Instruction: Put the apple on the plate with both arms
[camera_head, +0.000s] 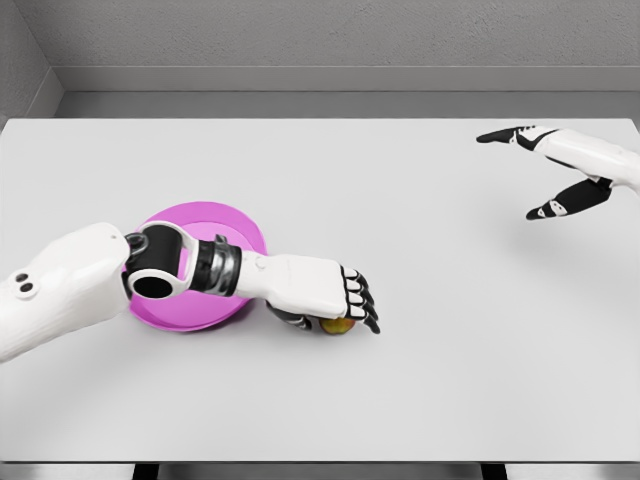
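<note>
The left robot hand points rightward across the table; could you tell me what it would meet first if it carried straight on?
Nothing, as far as the picture shows: beyond the left robot hand, open around the apple, only bare table lies to the right.

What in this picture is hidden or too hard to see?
- Apple, head view: mostly covered by the left hand; only a yellowish sliver shows, so a firm grip cannot be confirmed.
- Plate, head view: the left forearm crosses it, hiding part of its middle and near rim.
- Right hand, head view: fingers spread above the table, but its arm is cut off by the picture's right edge.
</note>
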